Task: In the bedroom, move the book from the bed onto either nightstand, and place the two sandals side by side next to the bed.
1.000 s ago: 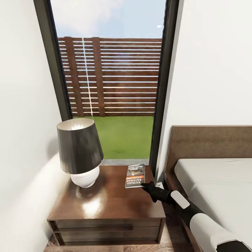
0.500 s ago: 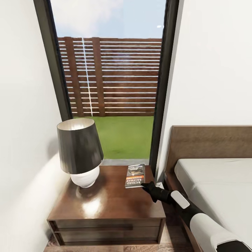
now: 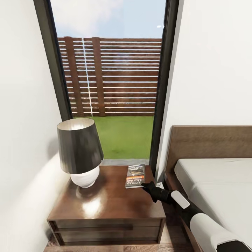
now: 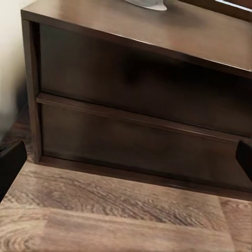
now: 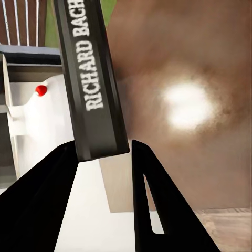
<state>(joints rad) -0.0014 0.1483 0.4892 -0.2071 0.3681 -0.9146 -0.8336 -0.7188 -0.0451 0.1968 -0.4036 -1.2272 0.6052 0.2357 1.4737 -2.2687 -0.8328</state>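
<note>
The right gripper is seen at the near right corner of the nightstand, its fingers spread apart either side of the book's near end. The book lies flat on the nightstand top, near the bed. The left gripper is held open before the drawer front. Farther back a lamp is stood by the window

Lamp crowds the nightstand left; middle seems open beside the book.

Black-shaded lamp with white base, slatted wooden fence, seemingly grass
</note>
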